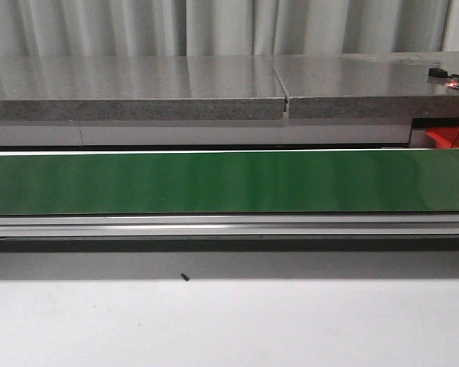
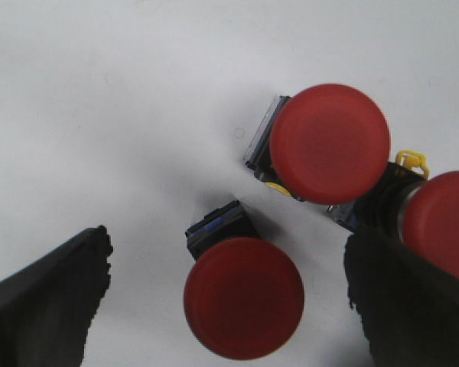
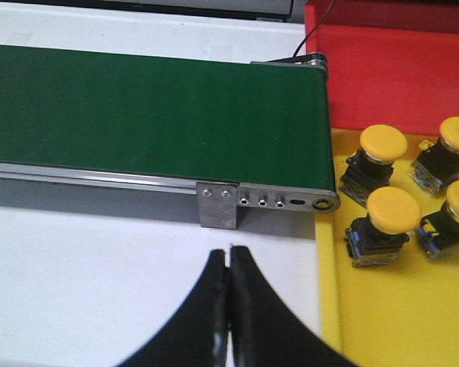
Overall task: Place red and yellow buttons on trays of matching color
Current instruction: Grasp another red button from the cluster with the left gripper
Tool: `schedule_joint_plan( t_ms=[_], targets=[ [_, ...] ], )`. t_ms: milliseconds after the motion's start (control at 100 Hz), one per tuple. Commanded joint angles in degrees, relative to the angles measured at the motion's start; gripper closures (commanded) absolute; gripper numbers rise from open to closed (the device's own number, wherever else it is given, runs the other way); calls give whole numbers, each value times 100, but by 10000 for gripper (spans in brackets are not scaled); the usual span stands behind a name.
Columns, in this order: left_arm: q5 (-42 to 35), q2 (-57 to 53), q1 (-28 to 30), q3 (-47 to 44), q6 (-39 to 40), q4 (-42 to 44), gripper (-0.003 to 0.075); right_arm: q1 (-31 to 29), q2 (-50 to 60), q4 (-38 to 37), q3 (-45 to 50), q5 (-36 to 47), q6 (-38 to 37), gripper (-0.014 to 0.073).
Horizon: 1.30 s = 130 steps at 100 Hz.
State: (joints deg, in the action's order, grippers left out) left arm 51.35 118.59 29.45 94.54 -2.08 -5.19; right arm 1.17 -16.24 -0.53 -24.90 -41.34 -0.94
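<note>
My left gripper (image 2: 226, 298) is wide open. Its two black fingers (image 2: 46, 306) point down, one on each side, with a big gap between them. They are not holding anything and they are not touching anything.

My right gripper (image 3: 229, 264) is closed. Its two black fingers (image 3: 249, 313) are pressed together, with only a thin line between them. There is nothing caught between them. The tips point forward and hang above the ground.

I cannot see my arms in the front view.
</note>
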Motion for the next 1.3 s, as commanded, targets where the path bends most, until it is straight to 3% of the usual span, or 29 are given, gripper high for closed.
schedule_joint_plan(
  t_ms=[0,250,510,950,1290],
  targets=[
    [-194,-237,1,188,-20,-98,121,-1,-50,-18,-139,405,51,660],
    [-252,-40,1,188,-36,-98,136,-1,-50,-18,-139,405,51,660],
    [-279,-40,1,188,-46,-98,374,-1,-50,-18,-139,405,51,660],
    [-115,-257,1,176,-67,-98,396,-1,-50,-18,-139,405,51,660],
    [-38,-341,1,176,-170,-98,572,-1,-50,-18,-139,405,51,660]
  ],
)
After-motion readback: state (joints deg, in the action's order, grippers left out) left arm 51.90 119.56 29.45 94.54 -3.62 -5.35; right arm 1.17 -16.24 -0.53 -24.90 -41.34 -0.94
